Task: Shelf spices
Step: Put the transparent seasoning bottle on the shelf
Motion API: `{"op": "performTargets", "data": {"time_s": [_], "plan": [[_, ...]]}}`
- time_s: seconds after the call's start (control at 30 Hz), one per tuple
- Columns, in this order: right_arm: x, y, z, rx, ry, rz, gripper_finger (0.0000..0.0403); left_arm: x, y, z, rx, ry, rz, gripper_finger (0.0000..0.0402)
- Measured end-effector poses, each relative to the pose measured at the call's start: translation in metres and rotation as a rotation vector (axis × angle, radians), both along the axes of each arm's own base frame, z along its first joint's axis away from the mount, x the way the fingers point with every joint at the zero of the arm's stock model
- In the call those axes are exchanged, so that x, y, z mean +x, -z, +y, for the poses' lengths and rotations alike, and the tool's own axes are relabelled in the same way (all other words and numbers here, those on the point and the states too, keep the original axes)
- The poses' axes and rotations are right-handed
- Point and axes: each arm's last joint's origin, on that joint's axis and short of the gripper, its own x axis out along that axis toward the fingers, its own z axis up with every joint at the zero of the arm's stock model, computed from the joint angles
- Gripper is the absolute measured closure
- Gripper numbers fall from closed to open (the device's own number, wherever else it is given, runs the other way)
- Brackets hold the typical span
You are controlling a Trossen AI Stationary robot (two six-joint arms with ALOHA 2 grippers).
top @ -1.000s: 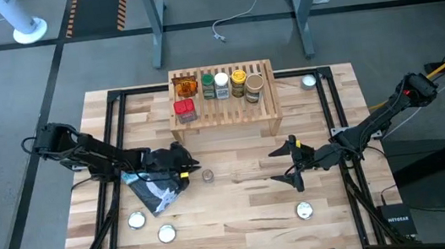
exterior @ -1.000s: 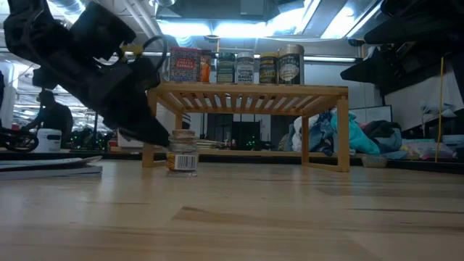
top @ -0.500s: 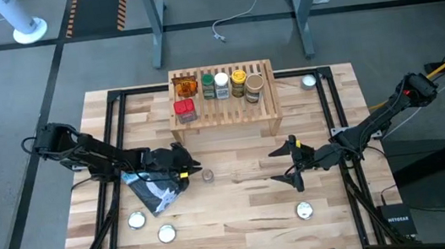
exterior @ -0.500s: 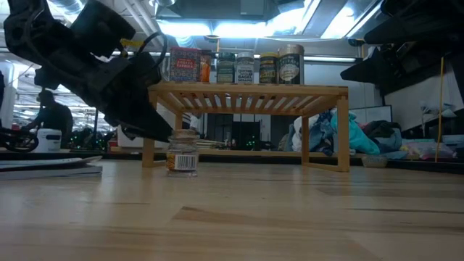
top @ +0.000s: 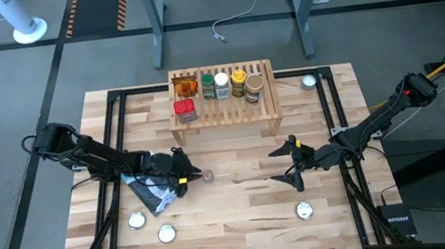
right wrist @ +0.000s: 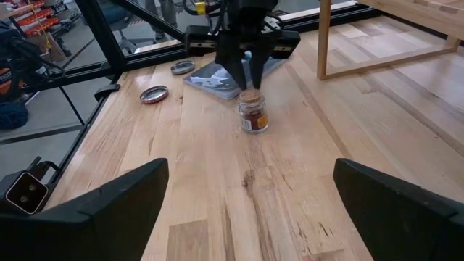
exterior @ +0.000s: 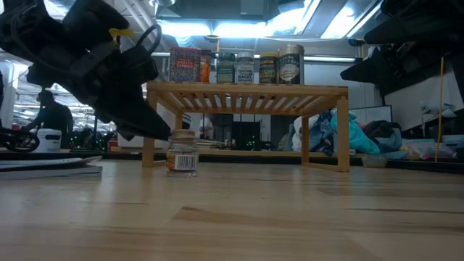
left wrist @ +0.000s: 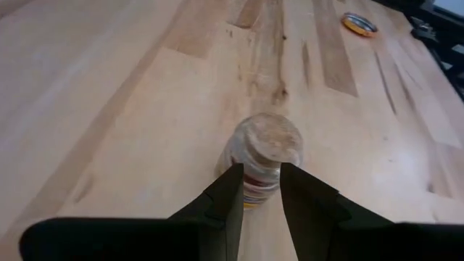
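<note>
Left wrist view: left gripper [left wrist: 259, 190], fingers narrowly apart, just behind jar [left wrist: 262, 156]; next, widen, straddle, clamp. Right gripper [top: 294, 165] wide open.

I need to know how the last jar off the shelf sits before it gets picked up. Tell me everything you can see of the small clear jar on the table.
The small clear jar stands upright on the bare wooden table, in front of the shelf and apart from it. It looks like glass, with a pale round lid, a label band around its body and reddish-brown contents. The left gripper is right behind it, its narrowly parted fingers level with the lid; contact cannot be confirmed.
</note>
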Motion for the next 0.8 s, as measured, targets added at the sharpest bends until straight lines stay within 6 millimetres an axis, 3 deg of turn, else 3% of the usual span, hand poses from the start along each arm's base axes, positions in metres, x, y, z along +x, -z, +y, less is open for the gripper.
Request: {"op": "performTargets", "data": {"time_s": [0.27,0.8], "plan": [[0.000,0.000,0.000,0.000,0.000,0.000,0.0006,0.001,-0.002,-0.008,-0.006,0.019,-0.014,0.0318],[0.000,0.000,0.000,0.000,0.000,0.000,0.0006,-0.001,0.004,0.011,0.077,-0.122,0.062,0.0318]]}}
